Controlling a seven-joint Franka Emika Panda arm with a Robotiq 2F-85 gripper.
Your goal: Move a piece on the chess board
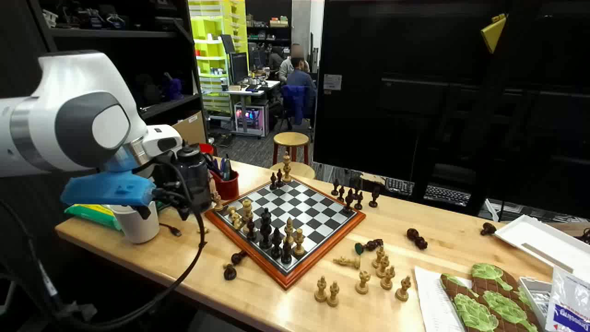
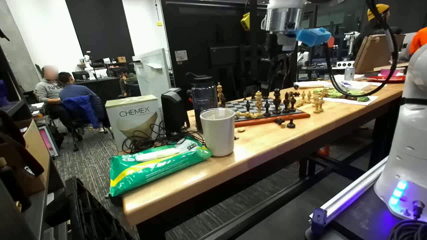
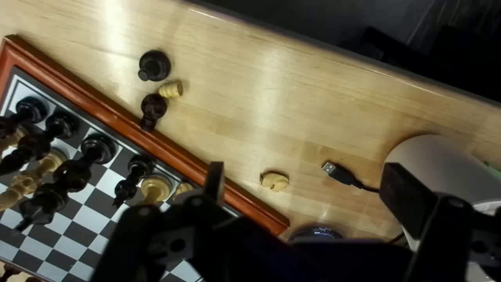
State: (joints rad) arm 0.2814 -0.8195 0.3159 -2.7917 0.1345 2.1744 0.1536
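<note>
The chess board (image 1: 318, 214) lies on the wooden table; its reddish-brown frame also shows in an exterior view (image 2: 273, 119) and the wrist view (image 3: 98, 105). Dark and light pieces stand crowded at its near corner, among them a tall dark piece (image 1: 266, 228), a light bishop (image 1: 289, 229) and a light rook (image 1: 298, 242). A light knight (image 1: 235, 219) leans or lies near the left edge. My gripper (image 1: 163, 212) is raised beside the board's left corner, near the mug. In the wrist view its fingers (image 3: 309, 184) are wide apart with nothing held. Its body hides part of the board there.
A white mug (image 3: 434, 168), a dark bottle (image 1: 193, 177), a red pen cup (image 1: 227, 186) and a green wipes pack (image 2: 160, 165) stand near the gripper. Loose pieces (image 1: 362, 281) and a USB plug (image 3: 340, 174) lie on the table. A cable loop hangs from the arm.
</note>
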